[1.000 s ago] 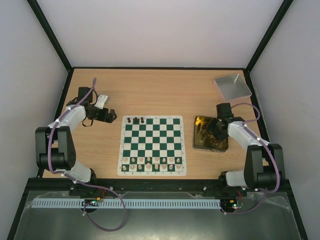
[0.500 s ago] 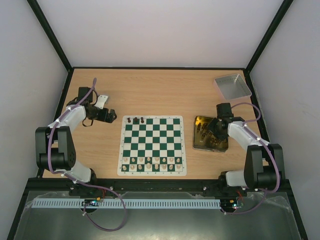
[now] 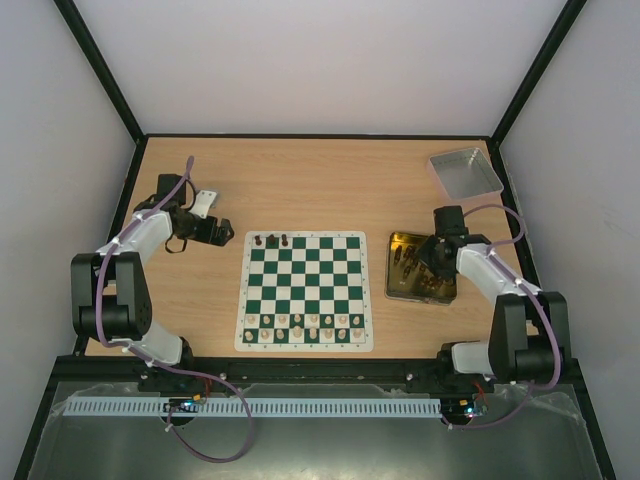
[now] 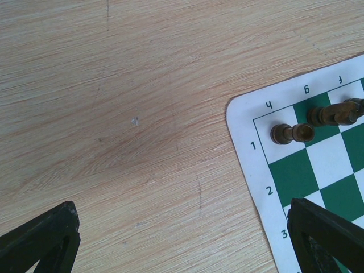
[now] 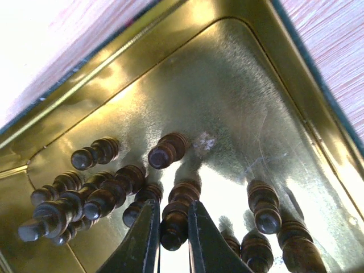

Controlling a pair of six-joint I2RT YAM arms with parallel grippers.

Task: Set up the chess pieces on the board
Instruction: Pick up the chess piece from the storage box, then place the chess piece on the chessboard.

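The board (image 3: 306,275) of green and white squares lies mid-table. Three dark chess pieces (image 3: 271,240) stand on its far left corner squares, also seen in the left wrist view as chess pieces (image 4: 292,133) on the board (image 4: 296,170). Several more dark pieces (image 5: 96,199) lie in the gold tin (image 5: 239,85). My right gripper (image 5: 172,207) is down in the tin (image 3: 400,292), its fingers pressed on both sides of one upright dark piece (image 5: 181,196). My left gripper (image 4: 185,227) hangs wide open over bare wood, left of the board's corner.
A row of pale cream pieces (image 3: 305,322) fills the board's near edge. A grey tray (image 3: 465,172) sits at the back right. A small white plate is fixed to the left arm (image 3: 150,235).
The right gripper's fingers have drawn together on the dark piece in the tin. The left arm has not moved.
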